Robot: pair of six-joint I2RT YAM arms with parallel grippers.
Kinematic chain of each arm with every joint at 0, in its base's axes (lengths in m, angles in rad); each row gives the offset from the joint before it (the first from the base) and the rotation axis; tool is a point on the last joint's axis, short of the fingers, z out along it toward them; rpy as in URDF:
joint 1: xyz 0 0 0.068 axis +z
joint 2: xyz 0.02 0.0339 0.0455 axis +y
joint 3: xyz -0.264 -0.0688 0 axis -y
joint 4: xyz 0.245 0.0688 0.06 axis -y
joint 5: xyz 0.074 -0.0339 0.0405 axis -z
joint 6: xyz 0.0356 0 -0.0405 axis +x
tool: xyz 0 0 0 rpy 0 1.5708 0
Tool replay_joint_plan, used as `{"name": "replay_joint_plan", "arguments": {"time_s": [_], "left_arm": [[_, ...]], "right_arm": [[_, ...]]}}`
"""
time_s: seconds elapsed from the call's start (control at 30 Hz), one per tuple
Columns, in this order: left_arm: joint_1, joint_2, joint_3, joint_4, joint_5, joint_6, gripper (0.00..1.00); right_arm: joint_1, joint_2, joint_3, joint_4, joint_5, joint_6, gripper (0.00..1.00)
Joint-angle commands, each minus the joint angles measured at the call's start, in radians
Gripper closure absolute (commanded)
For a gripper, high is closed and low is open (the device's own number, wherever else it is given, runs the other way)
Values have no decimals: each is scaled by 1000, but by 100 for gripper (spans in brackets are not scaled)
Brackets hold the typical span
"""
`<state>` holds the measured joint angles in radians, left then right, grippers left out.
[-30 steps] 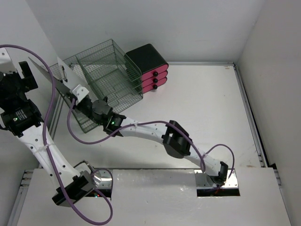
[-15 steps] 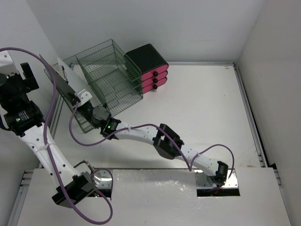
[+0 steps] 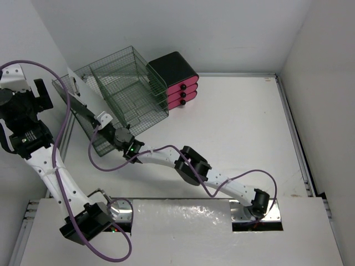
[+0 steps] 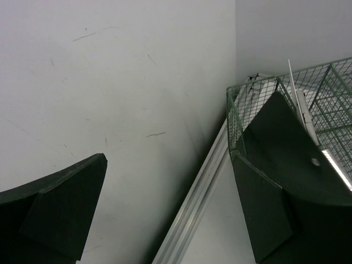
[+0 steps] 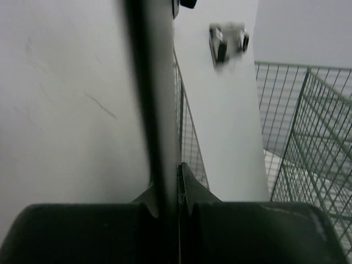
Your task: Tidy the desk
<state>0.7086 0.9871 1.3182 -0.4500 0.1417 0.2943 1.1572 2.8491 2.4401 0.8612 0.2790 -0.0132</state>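
On the desk (image 3: 233,122) the wire rack (image 3: 125,88) sits far left, the drawer box (image 3: 176,77) just right of it, a board (image 3: 77,105) seemingly in its left slot.

light: bright, even | shadows: soft | blur: thin board (image 5: 151,99), right wrist

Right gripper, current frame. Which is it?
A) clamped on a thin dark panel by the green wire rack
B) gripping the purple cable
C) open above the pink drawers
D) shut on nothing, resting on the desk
A: in the wrist view the right gripper has both fingers pinched onto the edge of a thin dark panel, with the mesh of the green wire rack right beside it.
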Motion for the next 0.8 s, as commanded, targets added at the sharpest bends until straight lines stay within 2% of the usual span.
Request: {"name": "replay_joint_plan", "arguments": {"time_s": [0.0,0.23,0.27,0.37,0.4,0.43,0.53,0.77], "left_arm": [[6,1,-31,57,18,17,2],[8,5,-60,68,13,29,2],[8,7,-60,68,15,34,2],[8,12,-63,73,15,37,2],[8,10,-66,74,15,37,2],[8,7,-69,77,16,39,3],[6,-8,-91,76,25,48,2],[6,-16,-54,39,87,69,1]], "right_arm": [[-14,16,51,52,-40,-48,100],[-13,33,36,42,-26,-13,100],[-10,30,36,50,-27,-7,96],[2,9,27,55,-40,-7,64],[4,0,17,58,-43,-8,44],[7,-11,-2,70,-47,-14,38],[24,-54,-15,84,-66,-39,34],[33,-170,-49,96,-50,-33,33]]}}
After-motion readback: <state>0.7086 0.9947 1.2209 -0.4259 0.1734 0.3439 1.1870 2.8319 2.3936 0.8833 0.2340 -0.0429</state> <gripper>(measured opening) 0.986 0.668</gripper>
